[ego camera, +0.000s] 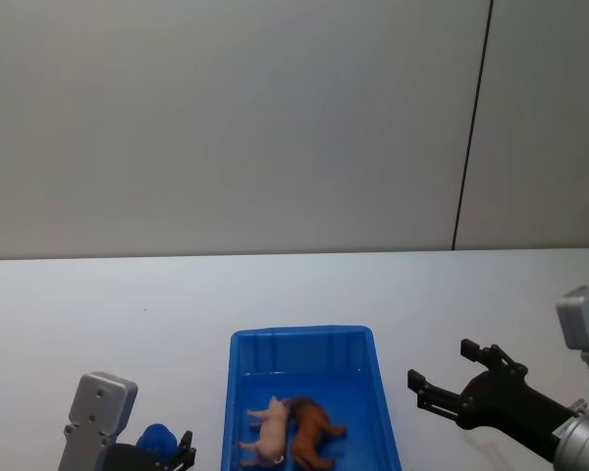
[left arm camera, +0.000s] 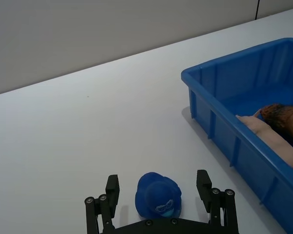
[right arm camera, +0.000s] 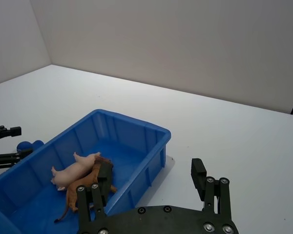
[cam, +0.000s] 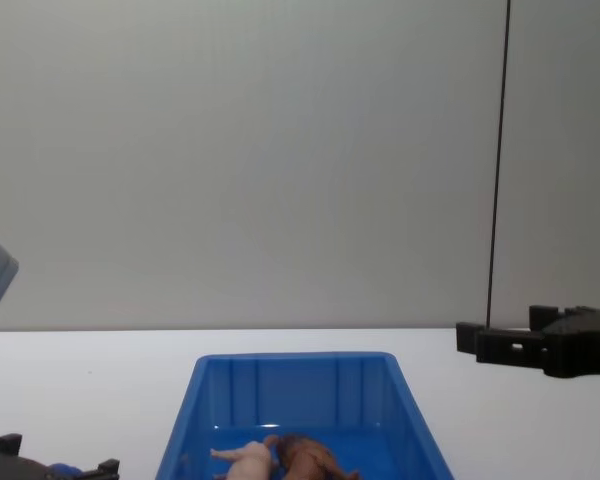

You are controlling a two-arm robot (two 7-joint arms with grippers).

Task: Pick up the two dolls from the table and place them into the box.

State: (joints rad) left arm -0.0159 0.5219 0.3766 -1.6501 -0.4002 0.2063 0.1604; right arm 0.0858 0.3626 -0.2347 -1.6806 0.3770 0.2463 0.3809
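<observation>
The two dolls lie side by side inside the blue box (ego camera: 299, 335): the pale pink pig (ego camera: 267, 433) on the left and the brown lion (ego camera: 315, 432) touching it on the right. They also appear as the pig (right arm camera: 73, 171) and the lion (right arm camera: 86, 185) in the right wrist view. My right gripper (ego camera: 442, 363) hovers open and empty over the table (ego camera: 128, 314) just right of the box. My left gripper (left arm camera: 157, 185) is open, low at the near left of the box.
A small blue rounded object (left arm camera: 157, 197) sits on the table between the left gripper's fingers (left arm camera: 112, 187); I cannot tell whether they touch it. A pale wall with a dark vertical seam (ego camera: 471, 128) stands behind the table's far edge.
</observation>
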